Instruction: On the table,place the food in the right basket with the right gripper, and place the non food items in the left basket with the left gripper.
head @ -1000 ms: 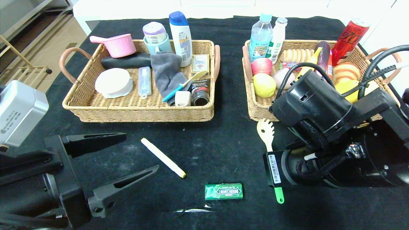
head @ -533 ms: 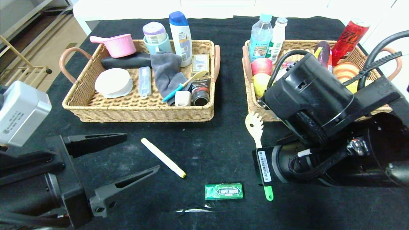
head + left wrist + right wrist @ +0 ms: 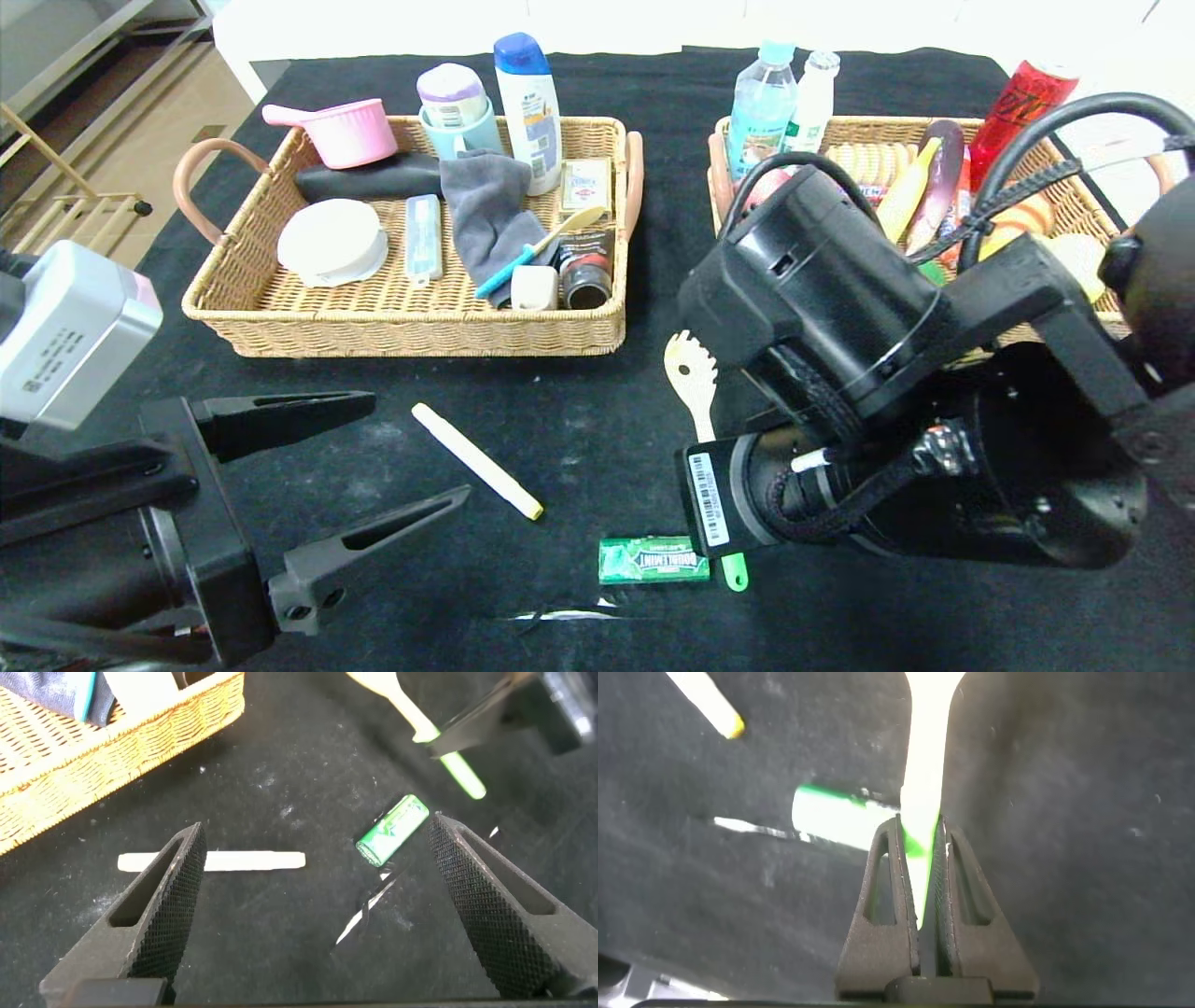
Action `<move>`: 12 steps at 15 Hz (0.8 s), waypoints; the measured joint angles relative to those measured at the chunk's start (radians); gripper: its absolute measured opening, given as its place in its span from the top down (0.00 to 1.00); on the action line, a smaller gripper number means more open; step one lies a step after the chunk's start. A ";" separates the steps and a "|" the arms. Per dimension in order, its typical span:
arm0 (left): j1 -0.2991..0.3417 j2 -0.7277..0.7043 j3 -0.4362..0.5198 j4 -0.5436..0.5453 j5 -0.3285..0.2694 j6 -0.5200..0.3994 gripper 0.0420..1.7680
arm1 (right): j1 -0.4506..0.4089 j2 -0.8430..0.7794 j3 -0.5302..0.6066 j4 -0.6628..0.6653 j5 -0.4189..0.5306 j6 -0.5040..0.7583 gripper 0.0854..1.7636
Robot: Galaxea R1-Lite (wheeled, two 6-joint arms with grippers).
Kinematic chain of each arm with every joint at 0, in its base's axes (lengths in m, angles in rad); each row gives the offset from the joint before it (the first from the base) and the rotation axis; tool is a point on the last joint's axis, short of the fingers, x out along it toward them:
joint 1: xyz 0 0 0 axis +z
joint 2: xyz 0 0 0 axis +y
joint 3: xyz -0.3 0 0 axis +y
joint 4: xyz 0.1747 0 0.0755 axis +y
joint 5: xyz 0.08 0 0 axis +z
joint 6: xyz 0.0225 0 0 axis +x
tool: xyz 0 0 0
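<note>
- The right end effector (image 3: 922, 891) is closed narrowly on the handle of the pasta spoon (image 3: 692, 377), gripped low on the shaft near its green tip, as is shown in the right wrist view.
- The spoon is held above the counter (image 3: 597, 411), between the two baskets, with its slotted head pointing away from the robot.
- The spoon is not food, yet it is carried by the arm assigned to food; it is judged that it is best set down within the left arm's reach rather than dropped into the right basket (image 3: 1036, 331).
- The spoon should be lowered flat and released only once it is borne by the counter, so that it does not tip or roll.
- The green gum pack (image 3: 653, 560) lies just left of the spoon's green tip; the set-down should be kept clear of it so that it is not pushed about.
- The pale stick (image 3: 477, 460) lies on the counter beside the gum, between the two arms, and should likewise be left undisturbed.
- The left end effector (image 3: 341, 467) is held wide open, well above the near left of the counter, with the stick and gum in its wrist view.
- The left basket (image 3: 420, 331) already holds many household items; room is seen along its near side for a long utensil.
</note>
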 joint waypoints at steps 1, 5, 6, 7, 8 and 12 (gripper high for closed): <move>0.000 0.001 0.000 0.000 0.000 0.000 0.03 | -0.004 0.022 -0.029 0.000 -0.013 0.000 0.92; 0.012 0.008 -0.004 -0.006 0.002 -0.001 0.03 | -0.033 0.116 -0.156 -0.019 -0.037 -0.015 0.92; 0.019 0.010 -0.006 -0.006 0.003 -0.001 0.03 | -0.037 0.134 -0.171 -0.042 -0.037 -0.015 0.92; 0.028 0.011 -0.010 -0.006 0.007 -0.001 0.03 | -0.043 0.149 -0.178 -0.080 -0.038 -0.016 0.92; 0.039 0.011 -0.013 -0.006 0.012 -0.002 0.03 | -0.050 0.161 -0.180 -0.104 -0.039 -0.015 0.92; 0.057 0.007 -0.021 -0.007 0.013 -0.003 0.03 | -0.083 0.200 -0.184 -0.154 -0.050 -0.021 0.92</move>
